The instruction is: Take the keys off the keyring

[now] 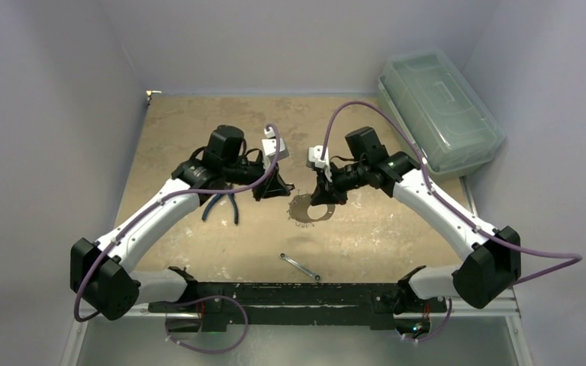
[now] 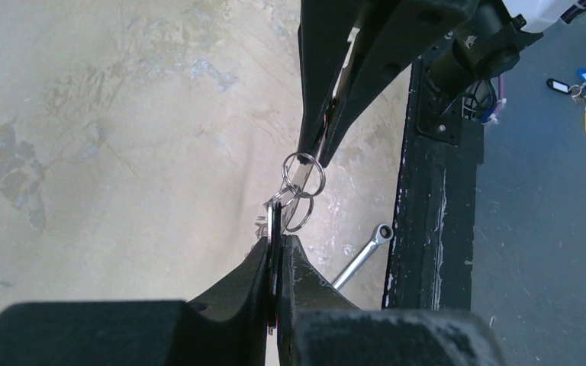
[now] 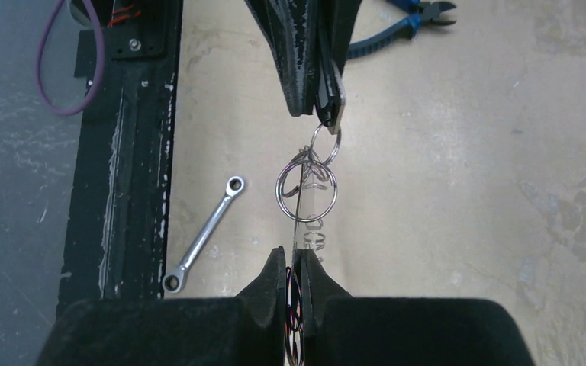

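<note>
Both grippers meet above the middle of the table with a bunch of silvery split rings, the keyring (image 3: 307, 191), hanging taut between them. It also shows in the left wrist view (image 2: 303, 169). My left gripper (image 2: 278, 238) is shut on a flat key seen edge-on (image 2: 276, 221), which hangs from a small ring. My right gripper (image 3: 296, 252) is shut on the keyring's thin metal plate (image 3: 297, 229) that runs up into the large ring. In the top view, the left gripper (image 1: 282, 187) and right gripper (image 1: 322, 194) face each other closely. The rings are too small to make out there.
Blue-handled pliers (image 1: 221, 206) lie left of centre. A slim silver wrench (image 1: 300, 267) lies near the black front rail (image 1: 290, 293). The dark oval by the grippers is the keyring's flat plate, held above the table. A clear lidded box (image 1: 439, 110) stands at the back right.
</note>
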Controlling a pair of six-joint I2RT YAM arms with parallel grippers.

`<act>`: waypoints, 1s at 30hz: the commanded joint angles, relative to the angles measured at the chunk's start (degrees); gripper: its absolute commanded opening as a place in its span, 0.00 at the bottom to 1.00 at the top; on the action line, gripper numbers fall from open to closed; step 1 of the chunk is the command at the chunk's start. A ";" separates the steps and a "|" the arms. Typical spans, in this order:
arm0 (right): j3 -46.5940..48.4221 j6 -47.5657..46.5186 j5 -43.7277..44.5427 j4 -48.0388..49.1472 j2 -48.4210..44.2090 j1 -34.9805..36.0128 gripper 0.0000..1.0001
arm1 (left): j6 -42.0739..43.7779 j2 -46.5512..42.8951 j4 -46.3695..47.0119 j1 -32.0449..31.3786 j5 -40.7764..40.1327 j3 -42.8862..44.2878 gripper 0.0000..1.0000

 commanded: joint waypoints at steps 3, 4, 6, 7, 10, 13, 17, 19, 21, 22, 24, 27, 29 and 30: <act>-0.66 1.81 -4.41 3.75 -0.73 -0.51 0.00 | 1.14 -6.89 -2.32 2.14 -3.09 -0.59 0.00; -0.89 1.69 -4.73 3.92 -0.25 -0.55 0.00 | 2.60 -7.09 -3.65 2.15 -2.95 -0.65 0.00; -1.27 1.87 -5.07 4.81 0.94 -0.67 0.02 | 3.86 -6.57 -6.72 2.15 -1.66 -0.23 0.00; -1.32 2.00 -5.27 5.40 1.56 -0.68 0.03 | 4.08 -6.04 -8.20 2.03 -0.79 0.12 0.00; -1.05 2.75 -6.31 7.20 3.17 -0.82 0.04 | 4.51 -3.58 -10.60 1.25 1.42 1.57 0.00; 0.13 3.16 -6.66 7.94 4.98 -0.78 0.06 | 4.72 -1.40 -11.32 0.41 2.97 2.76 0.00; 1.40 2.41 -6.67 8.29 7.97 -0.79 0.13 | -1.14 -0.89 -5.59 -0.05 3.18 0.79 0.00; 1.74 2.09 -6.71 8.65 9.02 -0.77 0.17 | -4.02 -0.72 -2.45 -0.05 3.30 -0.85 0.00; 1.59 2.06 -6.91 9.55 9.82 -0.80 0.21 | -6.79 -0.64 0.58 -0.05 3.22 -2.68 0.00; 1.50 2.06 -7.00 10.04 10.22 -0.77 0.26 | -7.56 -0.48 1.34 -0.05 3.14 -3.32 0.00; 1.36 2.05 -7.06 10.76 11.05 -0.80 0.33 | -9.92 -0.21 3.04 -0.05 2.84 -4.34 0.00; 1.04 2.01 -7.52 11.68 11.71 -0.92 0.41 | -10.95 0.35 3.58 -0.02 2.69 -4.92 0.00; 0.68 2.11 -7.38 12.34 11.51 -0.92 0.43 | -11.96 0.51 4.32 0.08 2.44 -5.07 0.00; 0.62 2.31 -7.25 12.64 11.35 -1.00 0.45 | -12.17 0.53 4.38 0.12 2.36 -4.95 0.00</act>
